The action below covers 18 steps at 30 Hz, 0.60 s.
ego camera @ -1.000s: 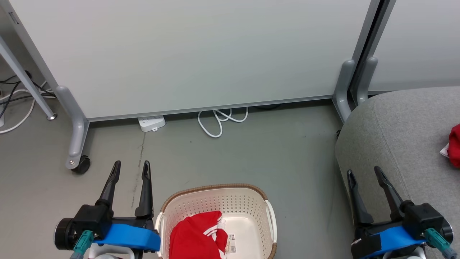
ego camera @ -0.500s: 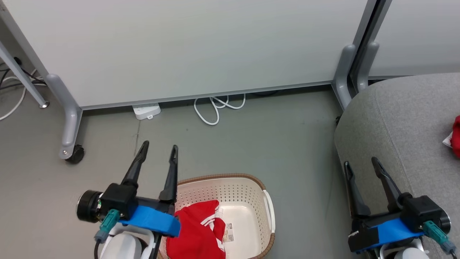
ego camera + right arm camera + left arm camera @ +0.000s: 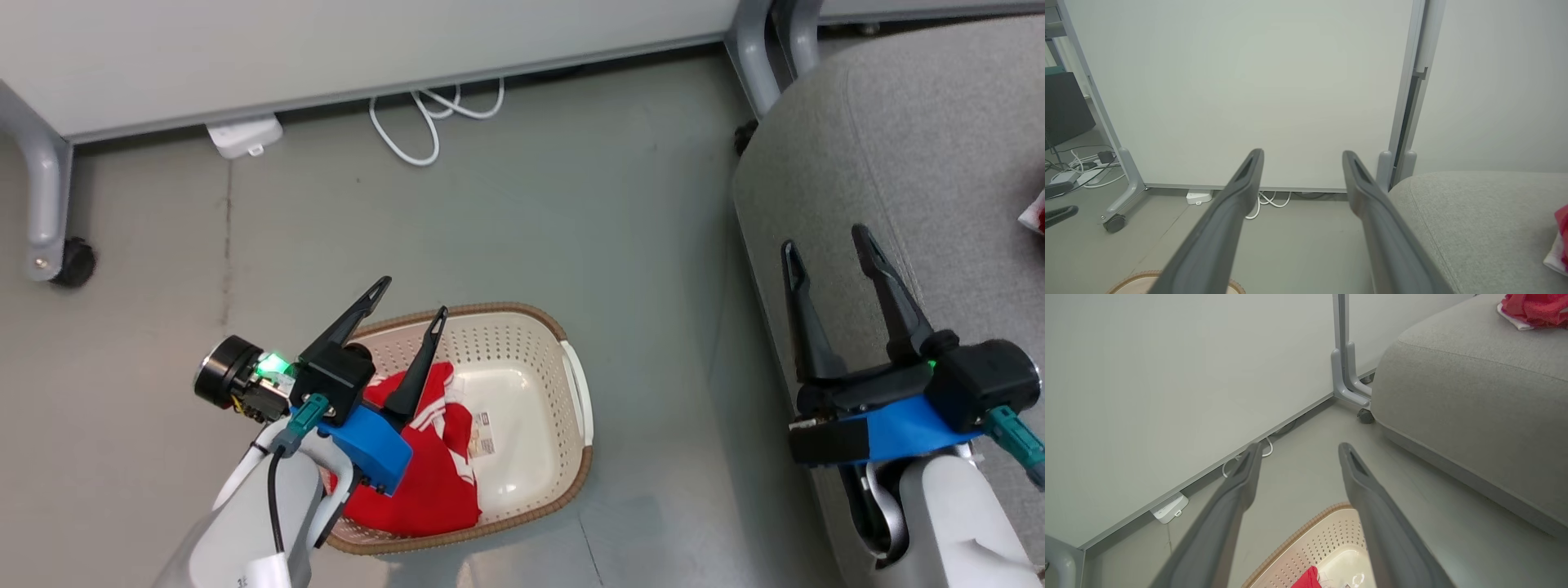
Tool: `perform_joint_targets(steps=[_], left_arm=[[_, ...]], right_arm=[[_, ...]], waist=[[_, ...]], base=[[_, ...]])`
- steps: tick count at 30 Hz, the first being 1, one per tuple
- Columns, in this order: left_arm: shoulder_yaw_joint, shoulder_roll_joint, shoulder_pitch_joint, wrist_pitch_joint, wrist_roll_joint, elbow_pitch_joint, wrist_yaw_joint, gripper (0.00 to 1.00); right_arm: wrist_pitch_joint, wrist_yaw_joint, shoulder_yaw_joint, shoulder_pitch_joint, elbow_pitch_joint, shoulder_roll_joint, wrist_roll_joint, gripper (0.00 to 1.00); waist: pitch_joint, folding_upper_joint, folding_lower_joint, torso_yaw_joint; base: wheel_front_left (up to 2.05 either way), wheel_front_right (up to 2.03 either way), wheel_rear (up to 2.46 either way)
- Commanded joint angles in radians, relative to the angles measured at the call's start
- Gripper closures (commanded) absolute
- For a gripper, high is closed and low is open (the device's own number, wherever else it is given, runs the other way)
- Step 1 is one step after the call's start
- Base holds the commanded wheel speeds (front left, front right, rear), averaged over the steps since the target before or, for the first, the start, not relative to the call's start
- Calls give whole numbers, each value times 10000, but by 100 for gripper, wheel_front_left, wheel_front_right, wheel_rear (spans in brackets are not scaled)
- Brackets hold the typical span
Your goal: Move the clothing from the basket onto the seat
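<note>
Inside basket (image 3: pixel 522 343), clothing (image 3: pixel 433 482) stretched along left wall

Bright, even overhead light, soft faint shadows, no glare; wrist views' close foreground blurs, edges bend.

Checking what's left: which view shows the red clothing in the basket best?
The head view: the red clothing lies in the basket's left part, partly behind the left gripper. The left wrist view catches a red corner at its bottom edge; the right wrist view gets a sliver of the basket's rim.
</note>
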Motion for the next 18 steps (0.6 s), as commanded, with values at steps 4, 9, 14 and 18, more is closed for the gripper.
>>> perform_joint_targets(steps=[4,9,14,18], left_arm=[[-1041,533,-808,-32,-176,726,-7,0],[-2447,1034,-1718,-32,-367,1747,-8,0],[-3596,1404,-2572,-32,-697,2722,-8,0],[-4775,1660,-3256,-34,-862,3600,-8,0]], right_arm=[[-8,1,66,-654,-204,-70,-79,0],[-6,1,198,-1192,-394,-84,-89,0],[-7,1,379,-1714,-536,-124,-138,0],[-7,1,541,-2102,-653,-157,-146,0]], waist=[[1347,0,-2,-601],[2278,0,-2,-870],[3185,0,-2,-1138],[3913,0,-2,-1375]], base=[[0,0,0],[0,0,0],[0,0,0],[0,0,0]])
